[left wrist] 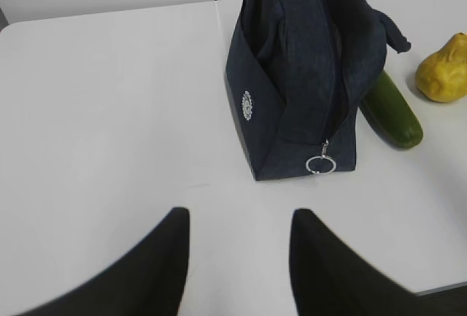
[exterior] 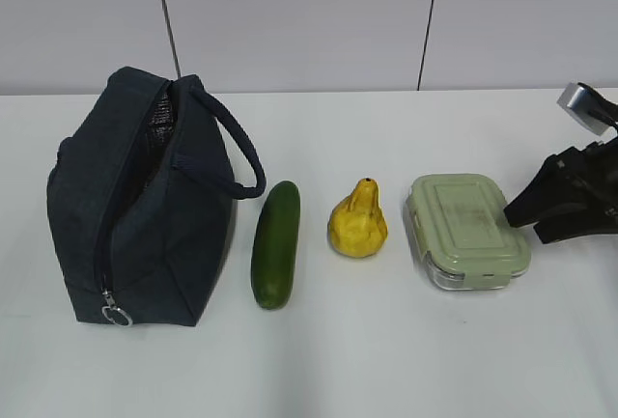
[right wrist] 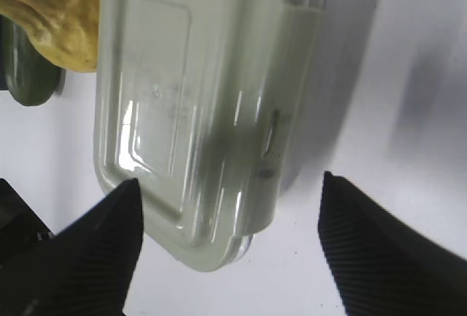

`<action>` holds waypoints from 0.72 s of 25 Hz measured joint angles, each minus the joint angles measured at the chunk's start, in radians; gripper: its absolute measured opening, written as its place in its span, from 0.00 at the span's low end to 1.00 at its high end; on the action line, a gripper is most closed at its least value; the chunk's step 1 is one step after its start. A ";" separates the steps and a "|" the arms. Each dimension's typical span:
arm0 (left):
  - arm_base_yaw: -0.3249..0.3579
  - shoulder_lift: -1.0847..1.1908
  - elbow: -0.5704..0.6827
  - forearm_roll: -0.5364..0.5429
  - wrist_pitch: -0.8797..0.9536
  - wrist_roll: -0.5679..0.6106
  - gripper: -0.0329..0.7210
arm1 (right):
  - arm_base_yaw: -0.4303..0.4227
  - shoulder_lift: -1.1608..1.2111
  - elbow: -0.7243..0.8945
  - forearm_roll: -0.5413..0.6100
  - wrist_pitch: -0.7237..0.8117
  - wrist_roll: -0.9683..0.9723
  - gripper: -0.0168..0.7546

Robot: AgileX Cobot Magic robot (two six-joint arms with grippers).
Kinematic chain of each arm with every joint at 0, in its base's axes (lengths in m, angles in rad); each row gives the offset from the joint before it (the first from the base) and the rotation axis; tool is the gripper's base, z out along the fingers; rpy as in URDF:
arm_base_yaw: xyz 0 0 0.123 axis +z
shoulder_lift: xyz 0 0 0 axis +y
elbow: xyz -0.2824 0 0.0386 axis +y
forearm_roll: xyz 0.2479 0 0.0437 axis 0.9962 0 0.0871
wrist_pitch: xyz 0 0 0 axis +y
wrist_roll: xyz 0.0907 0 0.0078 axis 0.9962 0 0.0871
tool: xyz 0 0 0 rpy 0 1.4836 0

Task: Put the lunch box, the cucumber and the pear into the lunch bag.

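Note:
The navy lunch bag point(exterior: 145, 215) stands at the left, its top partly open and showing a dark inside; it also shows in the left wrist view point(left wrist: 292, 75). To its right lie the cucumber point(exterior: 276, 242), the yellow pear point(exterior: 358, 222) and the lunch box point(exterior: 468, 230) with its sage-green lid. My right gripper point(exterior: 521, 227) is open at the box's right end; in the right wrist view point(right wrist: 230, 185) its fingertips point(right wrist: 131, 188) straddle the box's near corner point(right wrist: 197, 90) without touching. My left gripper point(left wrist: 241, 217) is open and empty over the table before the bag.
The bag's zipper ring pull point(exterior: 116, 317) hangs at its near lower end and shows in the left wrist view point(left wrist: 321, 164). The cucumber point(left wrist: 392, 108) lies close beside the bag, the pear point(left wrist: 443, 70) beyond it. A grey panelled wall point(exterior: 309, 13) stands behind the white table point(exterior: 386, 360).

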 joint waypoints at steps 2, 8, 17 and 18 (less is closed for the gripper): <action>0.000 0.000 0.000 0.000 0.000 0.000 0.41 | 0.000 0.020 -0.017 0.008 0.015 -0.019 0.78; 0.000 0.000 0.000 0.000 0.000 0.000 0.41 | 0.000 0.037 -0.042 0.033 0.018 -0.069 0.78; 0.000 0.000 0.000 0.000 0.000 0.000 0.41 | 0.000 0.037 -0.050 0.031 0.020 -0.080 0.78; 0.000 0.000 0.000 0.000 0.000 0.000 0.41 | 0.000 0.037 -0.050 0.031 0.020 -0.084 0.78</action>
